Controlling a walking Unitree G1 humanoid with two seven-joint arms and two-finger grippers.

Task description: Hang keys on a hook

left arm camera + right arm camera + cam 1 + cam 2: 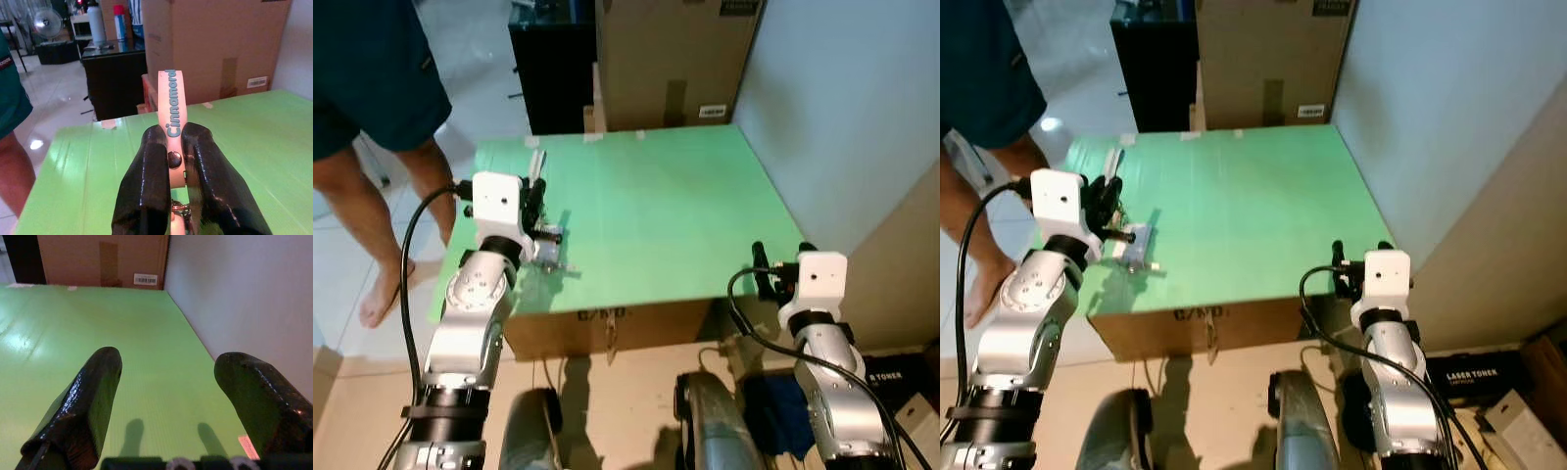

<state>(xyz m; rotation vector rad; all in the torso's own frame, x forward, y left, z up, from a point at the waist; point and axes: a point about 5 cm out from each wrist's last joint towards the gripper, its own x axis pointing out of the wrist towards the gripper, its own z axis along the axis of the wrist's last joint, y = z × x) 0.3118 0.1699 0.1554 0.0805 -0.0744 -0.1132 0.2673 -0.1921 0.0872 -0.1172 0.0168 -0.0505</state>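
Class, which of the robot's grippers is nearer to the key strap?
Left. The left gripper is clamped on the key strap, over the green table's left side; the right gripper hangs open off its near right corner.

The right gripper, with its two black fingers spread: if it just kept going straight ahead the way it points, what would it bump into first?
Probably the big cardboard box at the far edge of the green tabletop; the right gripper points across bare green surface, though depth is unclear.

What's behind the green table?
Behind the green table: a large brown cardboard box and a black cabinet. The floor behind them is hidden. Left tool grips the pink keychain strap.
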